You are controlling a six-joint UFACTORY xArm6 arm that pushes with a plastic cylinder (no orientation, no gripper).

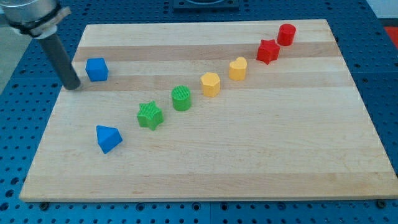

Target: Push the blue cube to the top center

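The blue cube (97,69) sits near the board's upper left. My tip (73,86) rests on the board just left of the cube and slightly below it, a small gap apart. The dark rod rises from it toward the view's top left corner. A second blue block, a wedge-like triangular shape (108,138), lies lower down near the left edge.
A diagonal row runs from lower left to upper right: green star (150,116), green cylinder (181,98), yellow hexagonal block (211,84), yellow heart-like block (237,68), red star (268,51), red cylinder (286,34). The wooden board (249,162) lies on a blue perforated table.
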